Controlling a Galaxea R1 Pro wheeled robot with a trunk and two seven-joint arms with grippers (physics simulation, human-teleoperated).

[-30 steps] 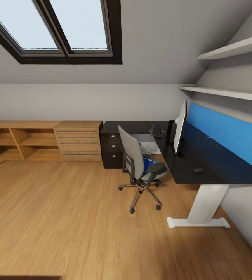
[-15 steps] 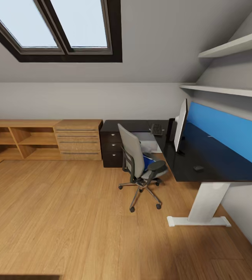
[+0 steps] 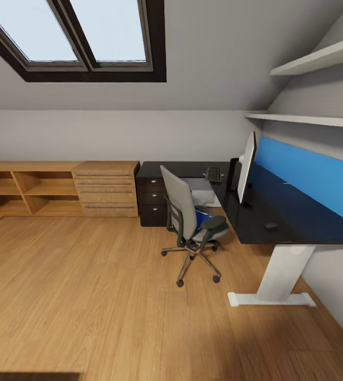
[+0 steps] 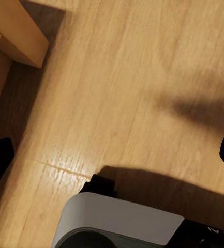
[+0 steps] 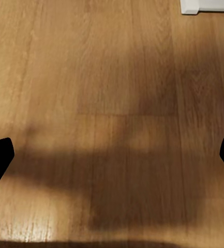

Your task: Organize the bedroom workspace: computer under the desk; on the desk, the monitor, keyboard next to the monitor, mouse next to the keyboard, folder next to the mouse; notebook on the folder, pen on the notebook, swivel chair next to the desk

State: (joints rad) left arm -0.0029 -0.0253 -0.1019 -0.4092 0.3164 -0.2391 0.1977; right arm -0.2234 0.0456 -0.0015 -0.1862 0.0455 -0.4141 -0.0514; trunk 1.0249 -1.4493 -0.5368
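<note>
Attic bedroom, wood floor [image 3: 86,296] stretching ahead. Facing the desk [image 3: 293,222], monitor [image 3: 245,168], keyboard [image 3: 213,174] and mouse [image 3: 270,226] sitting on top. Spotting the blue folder [image 3: 201,218] lying on the swivel chair [image 3: 189,225]. Carrying left claw [image 4: 112,155] and right claw [image 5: 112,155] spread wide, gripping nothing, presumably awaiting a pickup.

desk [image 3: 293,222], monitor [image 3: 246,168], keyboard [image 3: 213,174], probably mouse [image 3: 270,226]
</note>
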